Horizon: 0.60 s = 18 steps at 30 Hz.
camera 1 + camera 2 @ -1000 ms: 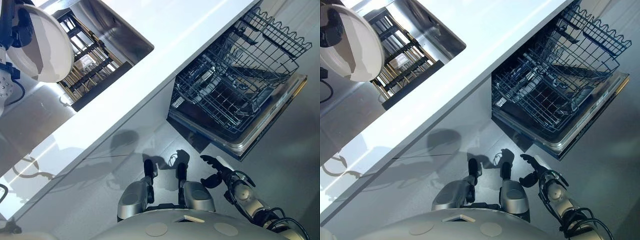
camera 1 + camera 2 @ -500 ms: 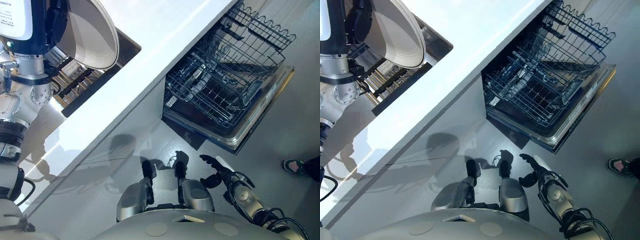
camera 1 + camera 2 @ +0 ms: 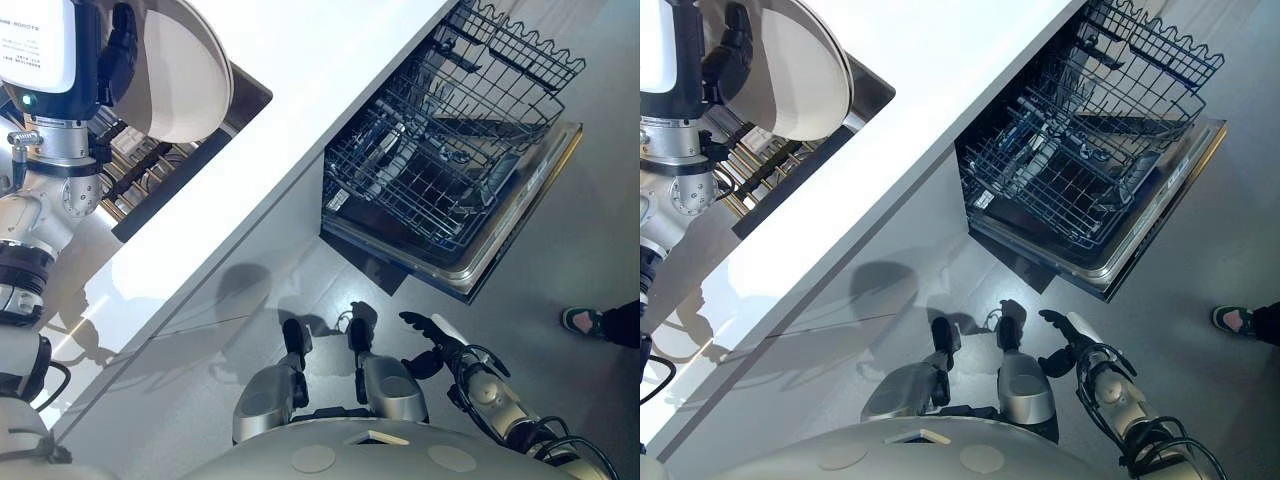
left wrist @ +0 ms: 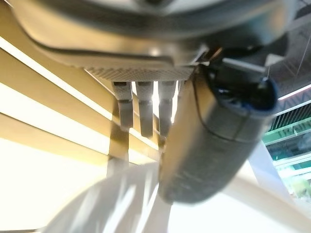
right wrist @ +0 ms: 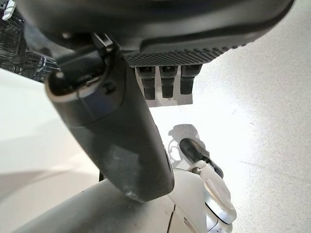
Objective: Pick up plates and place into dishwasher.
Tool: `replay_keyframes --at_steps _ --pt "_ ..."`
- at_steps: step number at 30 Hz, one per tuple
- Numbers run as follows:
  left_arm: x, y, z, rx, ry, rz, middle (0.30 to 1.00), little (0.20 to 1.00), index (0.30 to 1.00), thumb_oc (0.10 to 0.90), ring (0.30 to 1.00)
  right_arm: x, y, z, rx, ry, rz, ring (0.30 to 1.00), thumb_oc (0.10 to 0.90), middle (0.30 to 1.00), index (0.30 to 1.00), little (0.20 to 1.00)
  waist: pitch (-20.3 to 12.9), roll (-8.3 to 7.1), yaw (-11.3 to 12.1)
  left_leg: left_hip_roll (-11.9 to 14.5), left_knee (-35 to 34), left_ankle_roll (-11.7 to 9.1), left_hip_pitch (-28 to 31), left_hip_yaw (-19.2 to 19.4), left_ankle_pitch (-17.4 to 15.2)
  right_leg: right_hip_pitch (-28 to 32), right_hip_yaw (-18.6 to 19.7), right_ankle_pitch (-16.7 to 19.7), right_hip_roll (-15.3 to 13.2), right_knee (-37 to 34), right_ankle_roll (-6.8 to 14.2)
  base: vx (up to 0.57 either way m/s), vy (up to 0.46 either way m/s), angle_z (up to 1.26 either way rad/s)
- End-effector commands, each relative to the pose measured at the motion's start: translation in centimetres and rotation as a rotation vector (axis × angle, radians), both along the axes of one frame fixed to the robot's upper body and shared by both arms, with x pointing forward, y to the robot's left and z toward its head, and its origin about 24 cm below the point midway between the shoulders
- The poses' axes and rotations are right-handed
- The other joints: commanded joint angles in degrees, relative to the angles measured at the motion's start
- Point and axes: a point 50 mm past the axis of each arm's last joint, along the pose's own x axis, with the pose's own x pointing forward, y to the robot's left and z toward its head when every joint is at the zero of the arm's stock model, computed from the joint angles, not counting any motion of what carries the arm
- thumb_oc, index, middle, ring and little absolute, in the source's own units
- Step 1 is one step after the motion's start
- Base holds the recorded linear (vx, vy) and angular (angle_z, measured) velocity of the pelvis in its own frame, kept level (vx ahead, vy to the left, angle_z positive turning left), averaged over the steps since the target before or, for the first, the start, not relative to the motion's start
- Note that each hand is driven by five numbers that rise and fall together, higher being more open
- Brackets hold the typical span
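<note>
A white plate [image 3: 185, 70] is held up on edge above the sink [image 3: 245, 100] at the upper left. My left hand [image 3: 117, 50] is shut on the plate's rim; in the left wrist view its thumb [image 4: 214, 145] lies over the plate [image 4: 121, 204] with the fingers [image 4: 141, 109] behind it. The dishwasher [image 3: 500, 240] stands open at the upper right, its dark wire rack [image 3: 430, 170] pulled out over the door. My right hand [image 3: 432, 347] hangs low near the floor at the lower right, open and holding nothing, with straight fingers [image 5: 167, 80] in its wrist view.
A white counter [image 3: 300, 130] runs diagonally between sink and dishwasher. A slatted dish rack [image 3: 150, 165] sits in the sink under the plate. A person's shoe [image 3: 583, 320] is on the grey floor at the right edge, beyond the dishwasher door.
The camera has shifted. My left hand has carried the plate rightward from beside the sink to above it. A person's shoe has come into view. The right hand has stayed put.
</note>
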Motion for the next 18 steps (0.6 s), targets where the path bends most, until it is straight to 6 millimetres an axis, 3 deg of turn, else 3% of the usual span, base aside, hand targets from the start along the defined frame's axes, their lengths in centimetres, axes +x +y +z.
replay_keyframes --at_steps 1,4,5,6,18 --pt "-0.4 0.9 4.5 -0.013 -0.206 0.049 0.9 0.9 0.9 0.8 0.9 -1.3 -1.8 0.7 -0.032 -0.019 0.028 0.9 0.8 0.9 0.9 0.9 -4.68 2.11 0.86 -3.08 6.39 1.24 -2.54 -0.48 -9.46 -7.8 0.23 -6.8 4.25 10.82 1.83 0.0 0.0 0.0" --pt "-0.8 1.8 3.8 -0.012 -0.198 0.08 0.9 0.9 0.9 0.8 0.9 -1.5 -2.0 0.7 -0.036 -0.017 0.024 0.9 0.8 0.9 0.9 0.9 -4.77 2.2 1.21 -3.13 6.5 1.06 -2.49 -0.89 -9.42 -7.36 -0.34 -6.92 4.12 10.61 1.7 0.0 0.0 0.0" --pt "-0.9 2.0 3.6 -0.008 -0.192 0.087 0.869 0.864 0.869 0.764 0.869 -1.5 -2.0 0.7 -0.036 -0.016 0.024 0.9 0.8 0.9 0.9 0.9 -4.84 2.24 1.3 -3.14 6.52 1.01 -2.42 -1.0 -9.43 -7.22 -0.51 -6.99 4.1 10.58 1.65 0.0 0.0 0.0" --pt "-1.0 2.2 3.3 -0.009 -0.185 0.094 0.9 0.9 0.9 0.8 0.9 -1.5 -2.0 0.7 -0.036 -0.016 0.025 0.9 0.8 0.9 0.9 0.9 -4.96 2.28 1.45 -3.14 6.5 0.97 -2.32 -1.12 -9.44 -7.06 -0.66 -7.09 4.07 10.56 1.61 0.0 0.0 0.0" --pt "-1.7 3.6 1.8 -0.054 -0.136 0.157 0.9 0.9 0.9 0.8 0.9 -1.6 -2.0 0.6 -0.042 -0.006 0.024 0.9 0.8 0.9 0.9 0.9 -6.96 2.09 2.7 -3.03 6.01 0.28 -1.1 -2.08 -9.54 -4.83 -2.41 -7.79 4.01 9.4 1.27 -0.02 -0.014 0.06"
